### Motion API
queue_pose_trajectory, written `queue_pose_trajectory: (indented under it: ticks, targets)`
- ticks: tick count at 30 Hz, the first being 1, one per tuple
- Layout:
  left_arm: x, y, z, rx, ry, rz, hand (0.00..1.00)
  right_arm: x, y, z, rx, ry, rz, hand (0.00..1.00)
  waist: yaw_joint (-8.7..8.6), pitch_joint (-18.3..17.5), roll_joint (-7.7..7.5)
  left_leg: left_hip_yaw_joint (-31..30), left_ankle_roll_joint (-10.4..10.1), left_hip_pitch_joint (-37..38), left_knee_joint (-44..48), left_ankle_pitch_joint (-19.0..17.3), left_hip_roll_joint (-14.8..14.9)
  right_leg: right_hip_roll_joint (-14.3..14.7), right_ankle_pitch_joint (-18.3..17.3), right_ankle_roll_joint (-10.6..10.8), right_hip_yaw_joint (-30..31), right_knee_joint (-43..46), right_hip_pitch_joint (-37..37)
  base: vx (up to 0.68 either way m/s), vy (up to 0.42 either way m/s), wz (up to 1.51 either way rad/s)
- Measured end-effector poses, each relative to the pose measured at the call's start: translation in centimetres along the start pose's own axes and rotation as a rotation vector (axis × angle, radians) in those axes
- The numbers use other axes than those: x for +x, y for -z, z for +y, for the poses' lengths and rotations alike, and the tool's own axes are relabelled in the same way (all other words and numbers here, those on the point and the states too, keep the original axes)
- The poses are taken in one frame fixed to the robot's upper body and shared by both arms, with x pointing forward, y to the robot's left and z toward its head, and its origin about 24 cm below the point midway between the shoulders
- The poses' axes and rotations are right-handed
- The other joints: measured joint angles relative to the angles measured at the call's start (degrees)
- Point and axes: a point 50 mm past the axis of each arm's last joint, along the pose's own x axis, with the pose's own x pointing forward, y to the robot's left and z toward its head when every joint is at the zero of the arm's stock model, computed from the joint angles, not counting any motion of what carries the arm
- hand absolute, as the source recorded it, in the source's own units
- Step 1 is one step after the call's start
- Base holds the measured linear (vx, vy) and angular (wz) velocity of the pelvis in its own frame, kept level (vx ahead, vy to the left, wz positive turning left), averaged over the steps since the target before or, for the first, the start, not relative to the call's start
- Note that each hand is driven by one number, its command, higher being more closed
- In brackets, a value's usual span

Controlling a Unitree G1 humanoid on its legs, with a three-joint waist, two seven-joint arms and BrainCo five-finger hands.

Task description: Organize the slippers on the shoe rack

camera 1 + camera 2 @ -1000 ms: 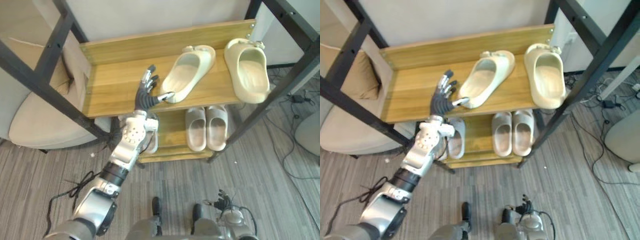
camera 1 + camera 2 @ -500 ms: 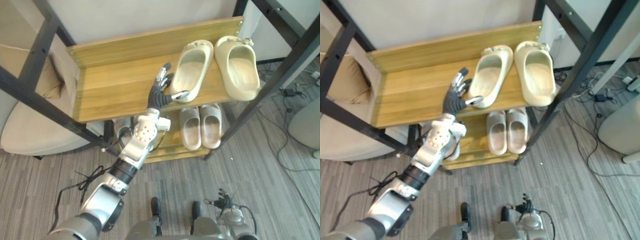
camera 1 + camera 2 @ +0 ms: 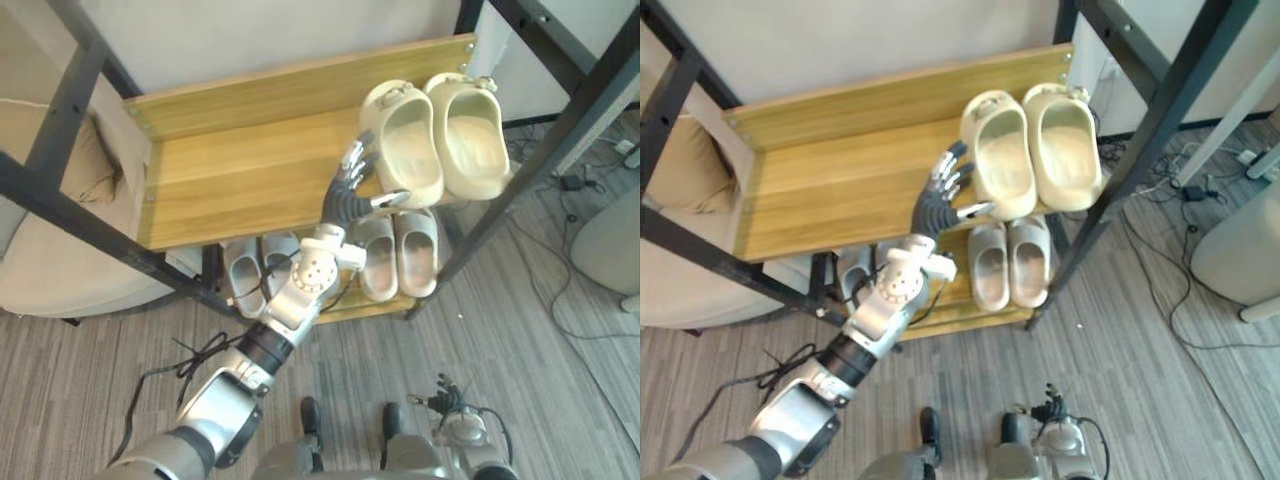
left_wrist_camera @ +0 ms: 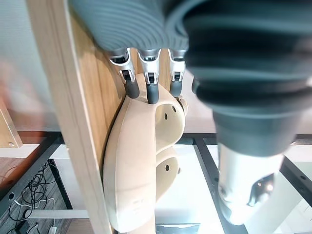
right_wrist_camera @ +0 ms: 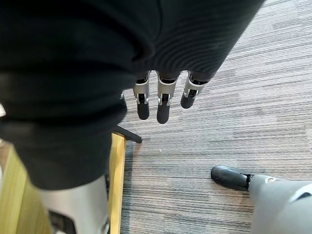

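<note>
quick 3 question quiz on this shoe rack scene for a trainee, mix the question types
1. True or false: the left cream slipper lies beside the right cream slipper on the top shelf.
2. The left hand is: A) curled round a slipper; B) touching the left cream slipper's side with straight fingers; C) resting on the lower shelf.
3. Fill in: the right hand hangs with straight fingers over the ___.

Key: 1 true; 2 B; 3 floor.
</note>
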Motion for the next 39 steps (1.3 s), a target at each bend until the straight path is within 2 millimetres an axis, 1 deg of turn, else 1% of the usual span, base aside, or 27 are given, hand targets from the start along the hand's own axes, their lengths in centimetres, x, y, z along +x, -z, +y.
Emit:
queue_pose_trajectory:
  ticks: [12, 17, 19, 21, 22, 23, 25, 29, 32, 34, 35, 36, 39]
  targets:
    - [0.3, -0.3, -0.2, 0.003, -0.002, -0.009, 0.00, 0.0, -0.1, 0.0, 0.000, 0.000, -0.003, 0.00, 0.00, 0.02, -0.05, -1.57, -0.12, 0.06, 0.02, -0.08, -0.08, 0.13, 0.00, 0.00, -1.59, -0.75, 1.49, 0.02, -0.004, 0.05]
    - [0.2, -0.5, 0.2, 0.007, 0.016, -0.007, 0.00, 0.3, -1.1, 0.2, -0.006, -0.009, -0.029, 0.00, 0.18, 0.03, -0.06, -2.29, -0.12, 0.05, 0.03, -0.07, -0.08, 0.19, 0.00, 0.00, -2.07, -0.93, 1.86, 0.01, -0.005, 0.05]
    - [-0.1, -1.1, 0.2, -0.019, 0.041, -0.021, 0.00, 0.3, -1.2, 0.4, -0.018, -0.016, -0.034, 0.00, 0.22, 0.02, -0.06, -2.75, -0.13, 0.05, 0.05, -0.04, -0.07, 0.13, -0.04, -0.01, -2.31, -1.00, 2.08, 0.01, -0.005, 0.11]
    - [-0.6, -2.2, 0.0, -0.043, 0.089, -0.067, 0.00, 0.3, -1.2, 0.5, -0.034, -0.024, -0.034, 0.00, 0.65, 0.02, -0.06, -3.01, -0.14, -0.02, 0.05, -0.04, -0.09, 0.09, -0.16, 0.02, -2.36, -0.95, 2.15, 0.01, 0.001, 0.08]
    - [-1.1, -3.3, 0.0, -0.078, 0.117, -0.107, 0.00, 0.3, -1.1, 0.6, -0.040, -0.032, -0.035, 0.00, 1.04, -0.01, -0.03, -3.13, -0.13, -0.01, 0.06, -0.04, -0.18, 0.00, -0.30, 0.08, -2.45, -0.81, 2.19, 0.01, 0.001, 0.06]
    - [-1.1, -3.4, -0.1, -0.081, 0.118, -0.111, 0.00, 0.3, -1.1, 0.6, -0.041, -0.032, -0.035, 0.00, 1.07, -0.01, -0.03, -3.15, -0.13, -0.01, 0.06, -0.04, -0.20, -0.01, -0.31, 0.08, -2.46, -0.80, 2.20, 0.01, 0.002, 0.04]
    - [-1.9, -4.3, -0.3, -0.128, 0.159, -0.143, 0.00, 0.2, -1.0, 0.6, -0.045, -0.038, -0.032, 0.00, 1.81, -0.03, -0.01, -3.37, -0.12, 0.00, 0.07, -0.04, -0.32, -0.03, -0.52, 0.09, -2.64, -0.50, 2.19, 0.00, 0.001, 0.06]
    - [-3.8, -4.8, -0.3, -0.217, 0.193, -0.160, 0.00, 0.1, -0.3, 0.7, -0.083, -0.057, -0.014, 0.00, 2.87, -0.55, 0.03, -4.59, -0.10, 0.09, 0.07, -0.02, -0.61, -0.36, -1.66, 0.17, -3.50, 1.03, 2.15, 0.00, 0.003, 0.14]
    - [-5.6, -4.3, 0.4, -0.254, 0.195, -0.136, 0.00, 0.0, 0.2, 0.7, -0.091, -0.066, -0.002, 0.00, 3.57, -1.37, 0.00, -5.08, -0.09, 0.12, 0.07, -0.01, -0.68, -0.48, -2.36, 0.13, -3.89, 1.94, 2.02, 0.01, -0.002, 0.11]
    - [-7.0, -3.7, 0.9, -0.283, 0.190, -0.100, 0.00, -0.1, 0.5, 0.8, -0.097, -0.074, 0.015, 0.00, 3.99, -2.13, -0.06, -5.50, -0.09, 0.12, 0.07, -0.01, -0.75, -0.52, -2.67, 0.10, -4.35, 2.21, 2.13, 0.01, -0.008, 0.11]
    - [-8.4, -3.1, 1.1, -0.305, 0.187, -0.070, 0.00, -0.1, 0.7, 0.8, -0.102, -0.081, 0.019, 0.00, 4.68, -2.61, -0.07, -5.81, -0.09, 0.12, 0.07, -0.01, -0.74, -0.52, -2.91, 0.10, -4.53, 2.51, 2.14, 0.00, -0.010, 0.09]
    - [-8.6, -2.9, 1.1, -0.308, 0.186, -0.064, 0.00, -0.1, 0.7, 0.8, -0.102, -0.082, 0.021, 0.00, 4.80, -2.70, -0.06, -5.86, -0.09, 0.12, 0.07, -0.01, -0.74, -0.52, -2.94, 0.10, -4.57, 2.55, 2.14, 0.00, -0.011, 0.09]
    - [-11.0, -0.9, 1.3, -0.344, 0.164, 0.045, 0.00, -0.3, 1.1, 1.0, -0.114, -0.096, 0.029, 0.00, 5.88, -3.88, -0.15, -6.21, -0.09, 0.22, 0.07, -0.01, -0.74, -0.42, -2.98, 0.05, -4.97, 2.57, 2.36, 0.00, -0.005, 0.04]
